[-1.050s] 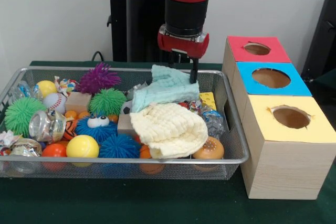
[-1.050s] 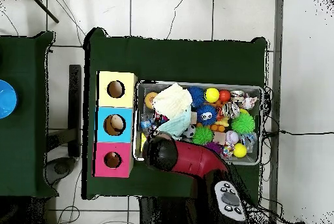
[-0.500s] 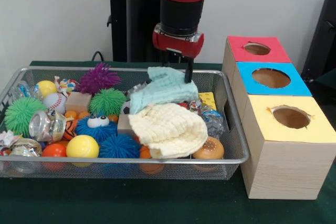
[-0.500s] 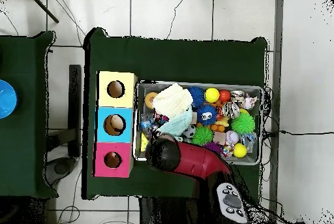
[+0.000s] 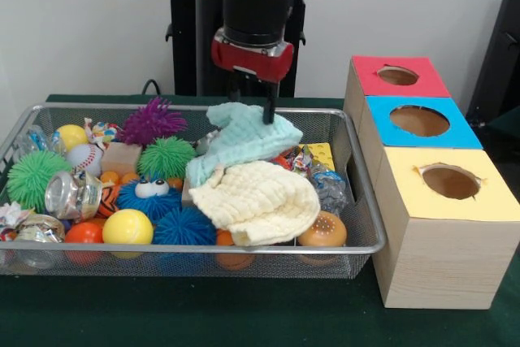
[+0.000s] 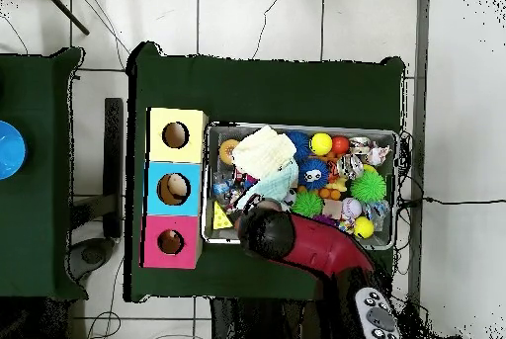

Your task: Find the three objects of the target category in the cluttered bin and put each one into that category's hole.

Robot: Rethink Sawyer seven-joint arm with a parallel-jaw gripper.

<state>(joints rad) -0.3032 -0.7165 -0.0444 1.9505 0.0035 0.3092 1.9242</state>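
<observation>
A wire bin [image 5: 362,201] holds a jumble of toys with two cloths on top. My gripper [image 5: 255,108] hangs over the bin's back middle, open at the upper edge of the mint green cloth [image 5: 244,140]. Just in front lies a cream cloth [image 5: 260,201]. In the overhead view the red arm [image 6: 296,241] hides the gripper; the mint cloth [image 6: 268,186] and the cream cloth [image 6: 262,152] show beside it. Three boxes with holes stand to the bin's right: red [image 5: 425,79], blue [image 5: 463,129] and yellow [image 5: 496,197].
Spiky balls in green [image 5: 166,157], purple [image 5: 151,121] and blue [image 5: 184,226], a yellow ball [image 5: 127,227], a baseball [image 5: 83,157], a burger toy [image 5: 322,232], a cheese wedge [image 5: 322,154] and crumpled foil wrappers fill the bin. A black pedestal stands behind it.
The gripper has moved left along the bin's back in the front view, and the mint cloth's edge has moved left too. The cream cloth has shifted slightly left.
</observation>
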